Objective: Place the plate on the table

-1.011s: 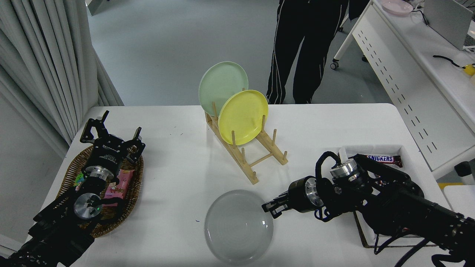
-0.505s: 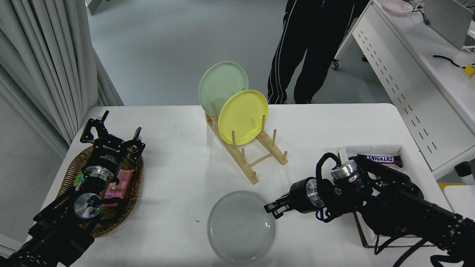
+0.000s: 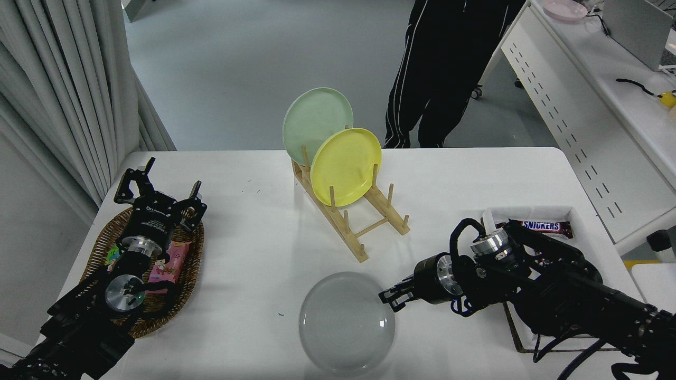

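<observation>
The pale grey-white plate lies nearly flat, low over the white table near its front edge. I cannot tell whether it touches the tabletop. My right gripper reaches in from the right and is shut on the plate's upper right rim. My left gripper is parked open at the lower left over a wicker basket.
A wooden rack at mid-table holds a yellow plate and a mint-green plate. A white tray with a Snickers bar sits under my right arm. A person stands at the far side.
My right gripper and the plate it holds have shifted slightly to the right together. The person at the far side has shifted stance. The left arm has not moved.
</observation>
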